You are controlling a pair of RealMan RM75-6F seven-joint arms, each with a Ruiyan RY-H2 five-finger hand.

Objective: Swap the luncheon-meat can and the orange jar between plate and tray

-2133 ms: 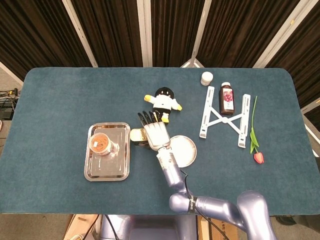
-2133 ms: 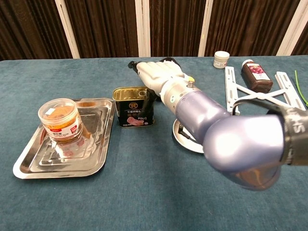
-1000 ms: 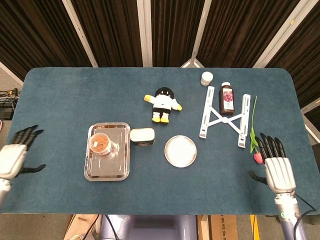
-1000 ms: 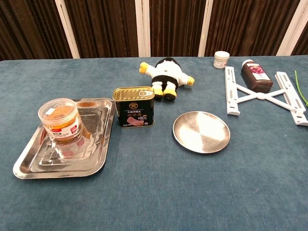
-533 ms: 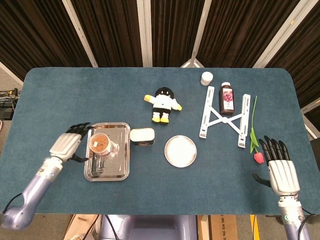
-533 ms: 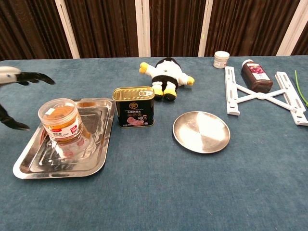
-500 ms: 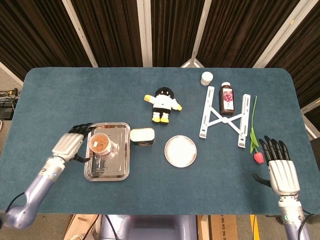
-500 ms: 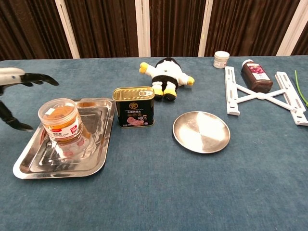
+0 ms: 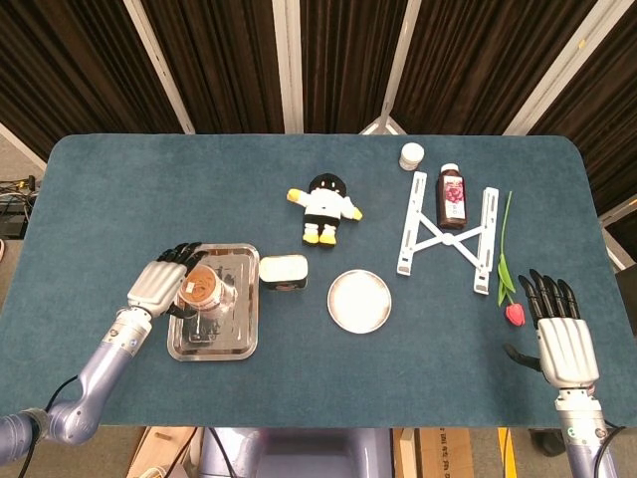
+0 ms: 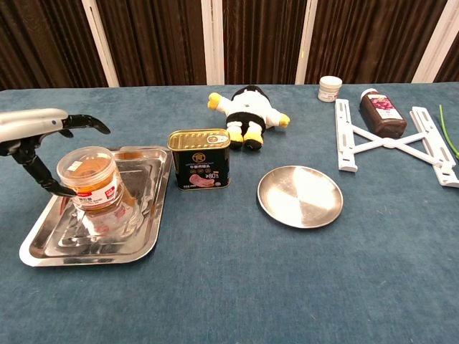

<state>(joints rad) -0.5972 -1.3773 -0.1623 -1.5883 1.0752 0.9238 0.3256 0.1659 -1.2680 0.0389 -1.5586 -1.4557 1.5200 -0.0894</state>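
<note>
Right hand (image 9: pixel 564 338) nearest, fingers spread, holding nothing, left hand (image 9: pixel 164 282) fingers apart around upright orange jar (image 10: pixel 90 178) in tray (image 10: pixel 43 247), upright luncheon-meat can (image 10: pixel 201 160) beside tray, long side facing viewer, plate (image 10: pixel 300 196) right of can, blue cloth table (image 10: pixel 237 287), dark curtains (image 10: pixel 158 36) behind.

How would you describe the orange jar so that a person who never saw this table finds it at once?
Look at the steel tray on the table's left side. The orange jar stands upright in its far left part, with the left hand beside it. Unlike the rectangular luncheon-meat can nearby, it is round, clear, orange inside.
</note>
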